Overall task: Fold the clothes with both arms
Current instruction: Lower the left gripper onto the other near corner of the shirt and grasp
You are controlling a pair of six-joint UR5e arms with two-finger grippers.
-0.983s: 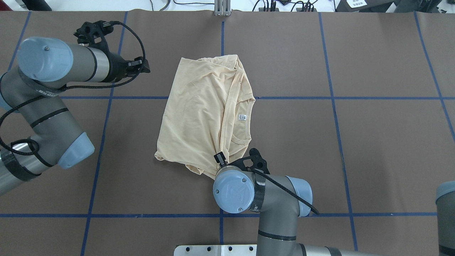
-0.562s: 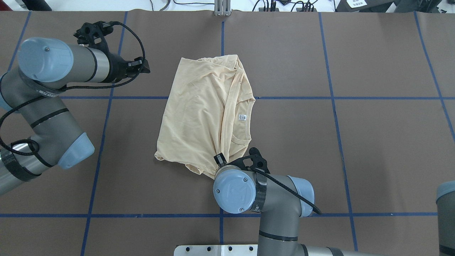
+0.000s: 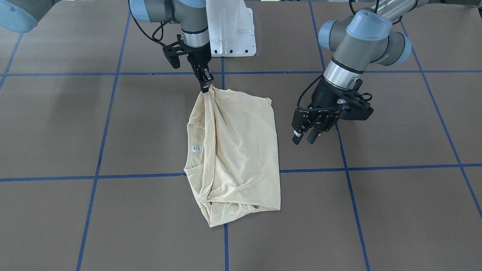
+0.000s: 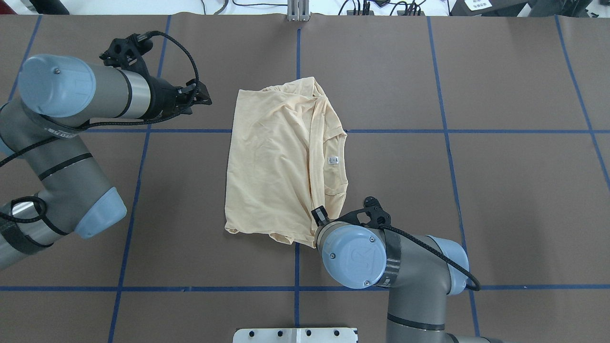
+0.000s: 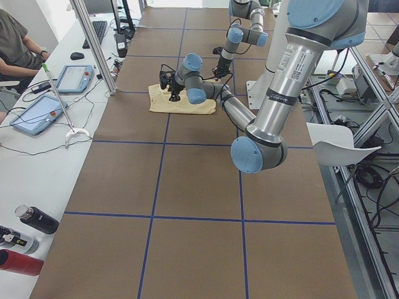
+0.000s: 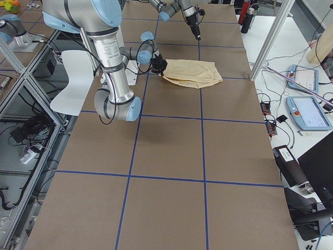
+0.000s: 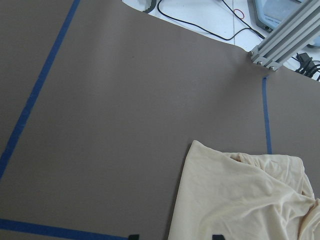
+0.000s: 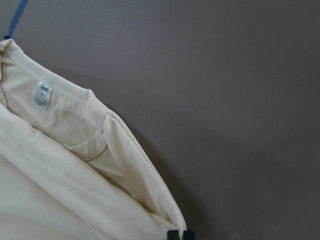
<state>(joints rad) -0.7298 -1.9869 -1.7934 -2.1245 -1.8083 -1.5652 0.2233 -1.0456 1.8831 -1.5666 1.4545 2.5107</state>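
The pale cream-yellow T-shirt (image 4: 276,162) lies bunched and partly folded on the brown table, its white neck label (image 4: 333,160) facing up. My right gripper (image 3: 205,88) is shut on the shirt's corner nearest the robot and holds it a little off the table. In the right wrist view the shut fingertips (image 8: 172,234) pinch a fabric edge. In the overhead view the right arm's wrist (image 4: 352,255) covers that gripper. My left gripper (image 3: 305,138) hangs open beside the shirt's left edge, apart from it and holding nothing. The print does not show.
Blue tape lines (image 4: 295,267) grid the brown table. The white pedestal base (image 3: 229,30) stands at the robot's edge. An aluminium post (image 4: 298,9) and cables sit at the far edge. A person (image 5: 15,43) sits at a side desk with tablets and bottles (image 5: 37,219).
My right gripper has pulled the shirt's near corner to the right, and the whole shirt has shifted and turned with it. My left gripper has moved slightly closer to the shirt.
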